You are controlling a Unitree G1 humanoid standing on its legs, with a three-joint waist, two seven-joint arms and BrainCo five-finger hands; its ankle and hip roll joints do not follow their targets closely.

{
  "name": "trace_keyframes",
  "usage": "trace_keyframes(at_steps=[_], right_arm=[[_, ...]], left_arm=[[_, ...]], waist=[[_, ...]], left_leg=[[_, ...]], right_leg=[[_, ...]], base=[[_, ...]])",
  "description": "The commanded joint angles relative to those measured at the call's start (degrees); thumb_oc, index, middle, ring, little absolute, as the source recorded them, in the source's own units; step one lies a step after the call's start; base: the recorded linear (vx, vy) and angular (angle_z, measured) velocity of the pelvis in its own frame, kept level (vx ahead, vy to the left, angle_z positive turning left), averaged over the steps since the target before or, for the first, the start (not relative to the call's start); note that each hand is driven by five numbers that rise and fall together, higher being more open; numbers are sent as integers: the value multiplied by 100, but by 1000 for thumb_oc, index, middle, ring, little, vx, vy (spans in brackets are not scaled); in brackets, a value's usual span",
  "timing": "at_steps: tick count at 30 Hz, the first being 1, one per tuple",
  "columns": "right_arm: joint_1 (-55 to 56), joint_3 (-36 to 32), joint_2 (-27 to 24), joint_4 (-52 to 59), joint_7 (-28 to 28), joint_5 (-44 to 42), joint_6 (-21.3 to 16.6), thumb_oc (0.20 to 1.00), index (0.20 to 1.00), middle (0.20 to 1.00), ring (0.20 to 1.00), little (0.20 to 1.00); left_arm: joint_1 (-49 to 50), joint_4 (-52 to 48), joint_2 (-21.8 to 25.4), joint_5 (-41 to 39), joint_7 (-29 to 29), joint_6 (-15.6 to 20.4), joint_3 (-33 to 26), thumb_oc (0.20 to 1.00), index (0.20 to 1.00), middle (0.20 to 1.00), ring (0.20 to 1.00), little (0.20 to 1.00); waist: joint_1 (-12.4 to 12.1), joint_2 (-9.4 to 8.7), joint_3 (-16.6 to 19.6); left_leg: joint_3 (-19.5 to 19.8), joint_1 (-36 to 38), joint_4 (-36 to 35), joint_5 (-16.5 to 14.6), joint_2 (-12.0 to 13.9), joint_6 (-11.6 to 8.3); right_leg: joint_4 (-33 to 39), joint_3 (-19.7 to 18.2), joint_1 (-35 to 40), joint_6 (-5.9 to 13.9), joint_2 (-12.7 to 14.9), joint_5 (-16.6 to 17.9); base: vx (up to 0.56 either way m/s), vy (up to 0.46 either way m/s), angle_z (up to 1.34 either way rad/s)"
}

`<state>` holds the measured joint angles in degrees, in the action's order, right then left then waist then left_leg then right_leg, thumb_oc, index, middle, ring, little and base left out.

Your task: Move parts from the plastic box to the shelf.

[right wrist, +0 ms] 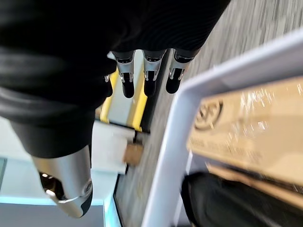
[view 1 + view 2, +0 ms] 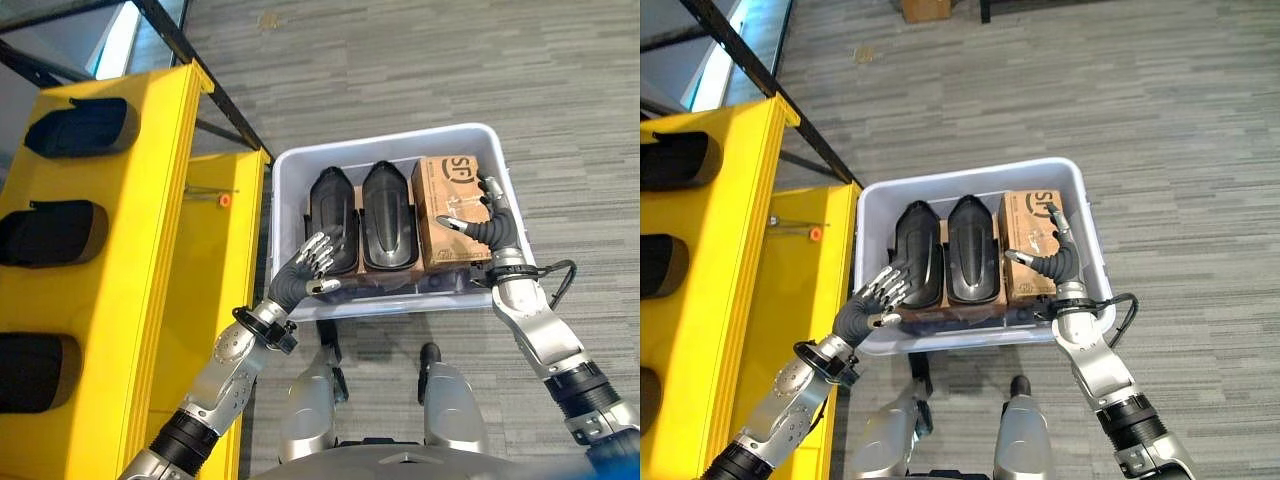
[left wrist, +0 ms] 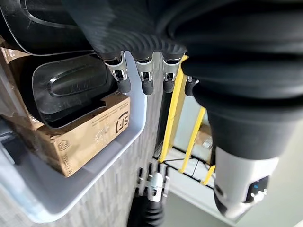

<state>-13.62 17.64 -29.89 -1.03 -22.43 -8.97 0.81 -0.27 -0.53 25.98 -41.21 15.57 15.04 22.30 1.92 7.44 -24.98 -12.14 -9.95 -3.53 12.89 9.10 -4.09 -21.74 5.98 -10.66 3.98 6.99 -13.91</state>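
Note:
A pale plastic box [image 2: 390,140] stands on the carpet in front of me. It holds two black moulded parts [image 2: 333,215] [image 2: 388,215] side by side and a brown cardboard carton [image 2: 447,190] on the right. My left hand [image 2: 305,268] hovers at the box's near-left corner, over the near end of the left part, with fingers [image 3: 122,75] relaxed and holding nothing. My right hand [image 2: 492,225] is above the carton's right edge, by the box's right wall. Its fingers [image 1: 125,78] are straight and its thumb is spread. The yellow shelf [image 2: 150,200] stands to the left.
Three black parts [image 2: 80,127] [image 2: 55,232] [image 2: 35,372] lie on the yellow shelf. A black metal frame [image 2: 200,70] runs diagonally behind the shelf, close to the box's far-left corner. Grey carpet lies to the right and beyond, with a small cardboard box [image 2: 925,8] far off.

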Motion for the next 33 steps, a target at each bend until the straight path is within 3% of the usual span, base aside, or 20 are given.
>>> trace_keyframes(at_steps=[1,3,5,6,13,15,16,18,21,27,33], right_arm=[[-269,68,40,358,71,-77,-343,1000,1000,1000,1000,1000],[-418,238,138,327,35,-231,-304,1000,1000,1000,1000,1000],[-509,300,173,290,33,-271,-352,1000,1000,1000,1000,1000],[-516,332,208,294,32,-249,-359,1000,1000,1000,1000,1000],[-650,530,398,187,-301,-203,-344,1000,1000,1000,1000,1000],[-657,528,412,177,-415,-191,-313,1000,1000,1000,1000,1000],[-693,514,492,65,-696,200,-351,1000,1000,1000,1000,1000],[-725,556,489,57,-697,178,-327,1000,1000,1000,1000,1000],[-768,617,500,68,-745,151,-279,1000,1000,1000,1000,1000],[-975,585,693,-171,-1479,435,-536,1000,1000,1000,1000,1000],[-1052,550,788,-198,-1431,364,-430,1000,1000,1000,1000,1000]], left_arm=[[-91,-404,15,-159,-165,491,-151,1000,1000,1000,1000,1000],[-231,-489,22,-145,-219,556,-154,1000,1000,1000,1000,1000],[-295,-576,-32,-891,240,222,-155,1000,1000,1000,1000,1000],[-306,-609,-67,-902,248,243,-152,1000,1000,1000,1000,1000],[-495,-642,-45,-453,-177,411,-50,1000,1000,1000,1000,1000],[-504,-642,-46,-499,-156,362,-47,1000,1000,1000,1000,1000],[-569,-640,-45,-198,-79,106,34,1000,1000,1000,1000,1000],[-555,-601,-2,-127,-176,91,90,1000,1000,1000,1000,1000],[-537,-583,34,-138,-263,142,94,1000,1000,1000,1000,1000],[-534,-553,27,-196,-330,327,97,1000,1000,1000,1000,1000],[-545,-599,-44,-139,-410,369,172,1000,1000,1000,1000,1000]], waist=[[-60,-232,160],[-140,-225,8],[-181,-220,-85],[-189,-214,-111],[-231,-203,-317],[-238,-200,-338],[-238,-169,-418],[-231,-148,-464],[-231,-119,-481],[-289,-7,-481],[-295,104,-481]], left_leg=[[324,69,306,-891,0,-123],[413,-125,399,-896,-46,-104],[472,-260,454,-895,-78,-91],[491,-296,465,-897,-93,-84],[528,-537,572,-903,-135,-35],[524,-577,585,-904,-144,-26],[539,-659,624,-903,-161,-15],[519,-713,657,-898,-160,-18],[502,-765,654,-887,-167,-10],[467,-957,656,-875,-213,14],[450,-1065,650,-867,-275,31]], right_leg=[[169,508,24,-300,-229,130],[25,524,-183,-319,-240,121],[-60,526,-331,-329,-263,122],[-90,518,-368,-327,-270,117],[-327,491,-670,-349,-296,89],[-348,493,-717,-351,-293,88],[-428,478,-802,-360,-300,74],[-492,455,-874,-362,-302,66],[-535,438,-948,-366,-296,51],[-664,440,-1190,-389,-264,18],[-779,399,-1373,-391,-243,-10]], base=[[-110,-37,5],[-117,-45,2],[-77,-23,6],[-45,-7,8],[-34,-8,4],[-26,7,0],[-40,10,0],[-40,38,0],[-16,46,-2],[-12,31,-1],[1,46,1]])
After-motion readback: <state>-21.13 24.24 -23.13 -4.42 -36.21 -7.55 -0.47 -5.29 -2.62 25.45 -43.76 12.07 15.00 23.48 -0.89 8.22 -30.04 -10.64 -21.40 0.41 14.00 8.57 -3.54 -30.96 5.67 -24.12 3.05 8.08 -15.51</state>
